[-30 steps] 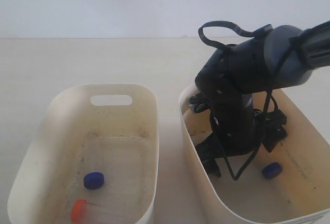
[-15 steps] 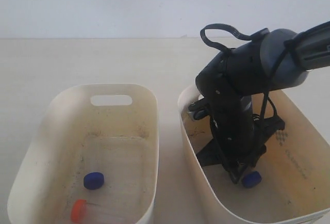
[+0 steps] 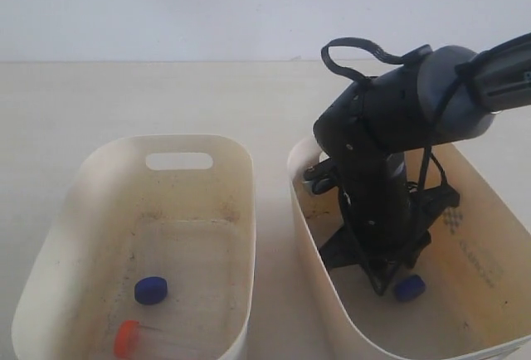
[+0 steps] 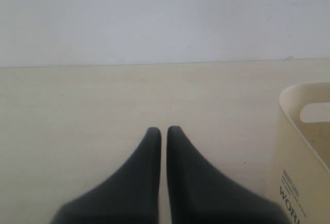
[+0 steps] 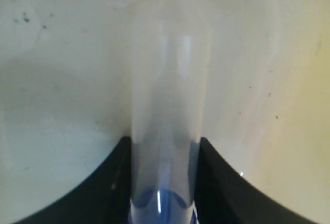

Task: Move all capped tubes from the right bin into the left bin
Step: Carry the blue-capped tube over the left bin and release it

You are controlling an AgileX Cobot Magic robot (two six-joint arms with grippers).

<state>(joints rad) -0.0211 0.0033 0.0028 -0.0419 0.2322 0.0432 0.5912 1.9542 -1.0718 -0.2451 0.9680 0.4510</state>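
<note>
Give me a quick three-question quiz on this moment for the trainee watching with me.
1. True or false: the left bin holds one blue-capped tube and one orange-capped tube.
2. The right gripper holds: A, a clear tube with a blue cap; B, a loose orange cap; C, nothing.
3. Fill in: the left gripper is ____ (open or shut).
Key: 1 true; 2 A; 3 shut.
</note>
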